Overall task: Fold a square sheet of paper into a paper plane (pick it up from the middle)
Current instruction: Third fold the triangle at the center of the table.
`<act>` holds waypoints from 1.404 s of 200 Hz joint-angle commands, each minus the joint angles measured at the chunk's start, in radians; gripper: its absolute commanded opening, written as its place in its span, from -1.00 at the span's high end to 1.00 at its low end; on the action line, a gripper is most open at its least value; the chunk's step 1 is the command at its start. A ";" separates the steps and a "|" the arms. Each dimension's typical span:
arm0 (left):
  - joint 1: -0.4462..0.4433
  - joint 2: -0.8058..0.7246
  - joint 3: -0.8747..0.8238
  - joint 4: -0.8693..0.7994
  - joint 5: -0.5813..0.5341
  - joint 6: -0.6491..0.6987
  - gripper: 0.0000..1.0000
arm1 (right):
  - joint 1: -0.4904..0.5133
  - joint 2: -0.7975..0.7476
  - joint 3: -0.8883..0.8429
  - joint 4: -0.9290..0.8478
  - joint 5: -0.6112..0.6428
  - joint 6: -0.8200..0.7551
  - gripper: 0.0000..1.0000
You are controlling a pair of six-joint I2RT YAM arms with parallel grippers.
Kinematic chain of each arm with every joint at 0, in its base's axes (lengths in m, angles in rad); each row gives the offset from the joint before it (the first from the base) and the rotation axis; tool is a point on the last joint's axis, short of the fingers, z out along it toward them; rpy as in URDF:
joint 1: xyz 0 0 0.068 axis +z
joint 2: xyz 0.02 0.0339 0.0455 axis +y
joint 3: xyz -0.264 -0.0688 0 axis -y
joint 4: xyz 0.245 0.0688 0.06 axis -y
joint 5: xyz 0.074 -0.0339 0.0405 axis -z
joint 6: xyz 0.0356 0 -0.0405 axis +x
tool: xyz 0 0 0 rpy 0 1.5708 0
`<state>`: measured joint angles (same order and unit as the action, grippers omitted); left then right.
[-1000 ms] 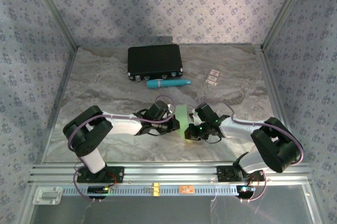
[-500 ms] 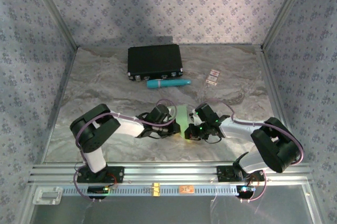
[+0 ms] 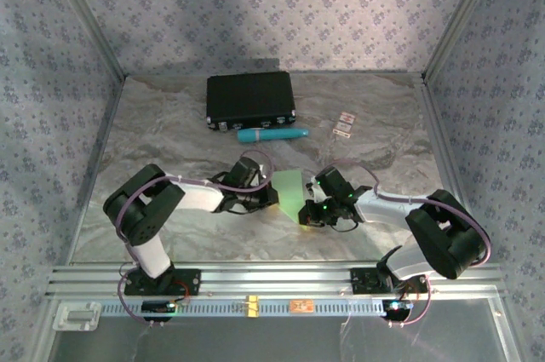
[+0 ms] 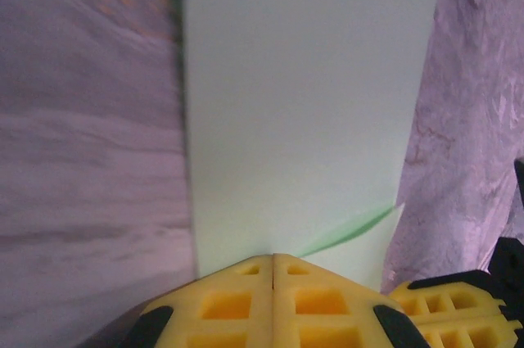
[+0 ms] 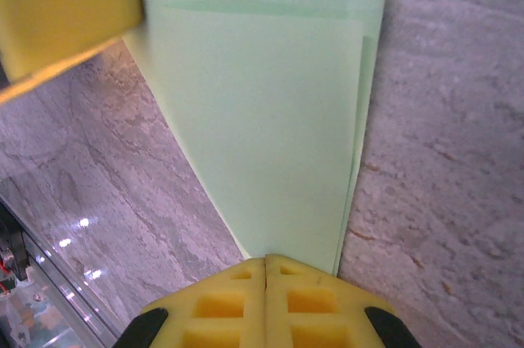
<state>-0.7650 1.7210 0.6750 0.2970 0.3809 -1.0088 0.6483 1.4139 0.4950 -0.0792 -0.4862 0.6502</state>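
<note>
Marbled grey tabletop (image 3: 162,136) carries the pale green paper (image 3: 292,191) near its front middle, between the two arms. The sheet is partly folded into plain, overlapping layers and tapers to a narrow end. The right gripper (image 3: 305,215) has its jaws pressed together on that end, and the left gripper (image 3: 272,195) is closed on the opposite edge. Farther back, well apart, lie a teal tube (image 3: 272,135), a black case (image 3: 250,100) behind it and two small cards (image 3: 344,123). Flower-patterned walls (image 3: 281,4) enclose the table.
</note>
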 commanded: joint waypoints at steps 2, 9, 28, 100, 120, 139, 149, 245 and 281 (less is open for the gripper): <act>0.049 -0.012 -0.018 -0.095 -0.073 0.055 0.98 | -0.006 0.030 -0.033 -0.117 0.085 -0.014 1.00; 0.056 -0.015 -0.020 -0.096 -0.069 0.057 0.98 | -0.006 0.030 -0.032 -0.116 0.084 -0.014 1.00; 0.070 -0.041 -0.021 -0.104 -0.063 0.062 0.98 | -0.005 0.030 -0.025 -0.111 0.078 -0.014 1.00; 0.024 -0.206 -0.008 -0.111 -0.071 0.059 0.89 | -0.007 0.030 0.007 -0.125 0.077 -0.054 1.00; -0.018 -0.173 0.005 -0.071 -0.038 0.060 0.89 | -0.006 0.031 0.007 -0.125 0.080 -0.052 1.00; -0.055 -0.119 0.010 -0.021 -0.024 0.043 0.90 | -0.007 0.030 0.006 -0.127 0.082 -0.052 1.00; -0.064 -0.086 0.009 0.008 -0.017 0.033 0.91 | -0.006 0.032 0.005 -0.125 0.081 -0.051 1.00; -0.018 -0.004 -0.065 0.029 -0.070 0.007 0.98 | -0.003 -0.002 0.064 -0.135 0.052 -0.065 0.98; -0.025 -0.004 -0.067 0.032 -0.065 0.000 1.00 | 0.022 -0.013 0.148 -0.090 0.002 -0.060 0.95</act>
<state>-0.8043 1.7130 0.6327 0.3786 0.3553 -1.0138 0.6521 1.4136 0.5709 -0.1654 -0.4679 0.6083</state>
